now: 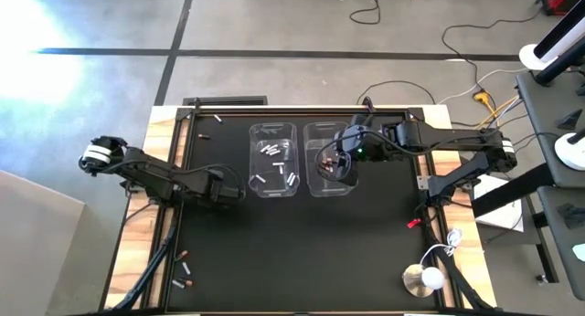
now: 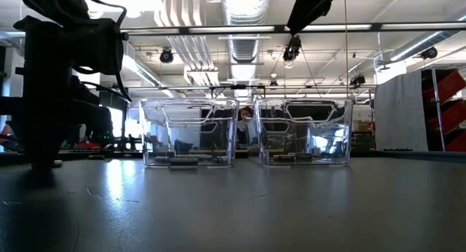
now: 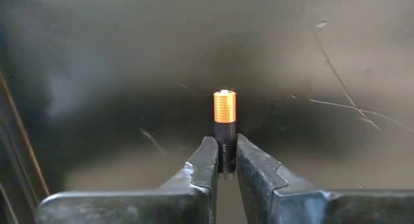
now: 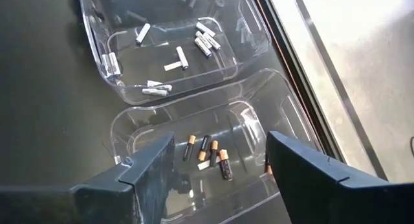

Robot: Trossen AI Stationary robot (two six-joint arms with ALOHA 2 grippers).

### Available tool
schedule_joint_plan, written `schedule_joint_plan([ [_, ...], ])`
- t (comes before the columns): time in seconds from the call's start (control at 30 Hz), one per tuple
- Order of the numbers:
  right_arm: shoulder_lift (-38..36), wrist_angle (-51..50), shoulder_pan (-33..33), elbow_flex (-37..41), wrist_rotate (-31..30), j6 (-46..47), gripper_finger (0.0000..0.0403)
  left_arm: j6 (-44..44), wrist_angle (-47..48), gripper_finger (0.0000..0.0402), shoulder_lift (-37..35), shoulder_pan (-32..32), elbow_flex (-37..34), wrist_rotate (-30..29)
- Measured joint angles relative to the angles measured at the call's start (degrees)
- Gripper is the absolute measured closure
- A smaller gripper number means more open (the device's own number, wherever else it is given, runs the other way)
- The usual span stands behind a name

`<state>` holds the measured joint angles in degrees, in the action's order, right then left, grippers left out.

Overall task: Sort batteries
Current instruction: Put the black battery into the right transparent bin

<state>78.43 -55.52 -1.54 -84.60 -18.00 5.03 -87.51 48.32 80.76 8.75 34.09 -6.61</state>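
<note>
Left gripper (image 3: pixel 225 160) has its two dark metal fingers pressed onto a small black cylindrical battery with a copper-orange end (image 3: pixel 224 123), held at frame centre in the left wrist view. Right gripper (image 4: pixel 220 160) stands spread wide above the right clear plastic bin (image 4: pixel 284 120), where dark, copper-ended batteries (image 4: pixel 210 154) lie. Left clear plastic bin (image 1: pixel 273 191), at centre of the high view, holds silvery-white batteries (image 1: pixel 274 152).
</note>
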Motion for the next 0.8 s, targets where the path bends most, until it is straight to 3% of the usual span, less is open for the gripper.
schedule_joint_plan([
  [0.27,-2.4,-3.3,0.0,0.0,0.0,1.9,0.0162,8.7,-4.4,0.0373,-1.5,0.0,1.2,0.4],
  [0.5,-7.5,-4.4,0.0,0.0,0.0,5.7,0.0175,26.7,-13.4,0.0378,-0.7,0.2,1.3,3.4],
  [0.8,-17.5,-7.4,0.0,-1.1,-1.4,8.9,0.0177,49.1,-12.9,0.0379,4.7,2.4,3.1,2.9],
])
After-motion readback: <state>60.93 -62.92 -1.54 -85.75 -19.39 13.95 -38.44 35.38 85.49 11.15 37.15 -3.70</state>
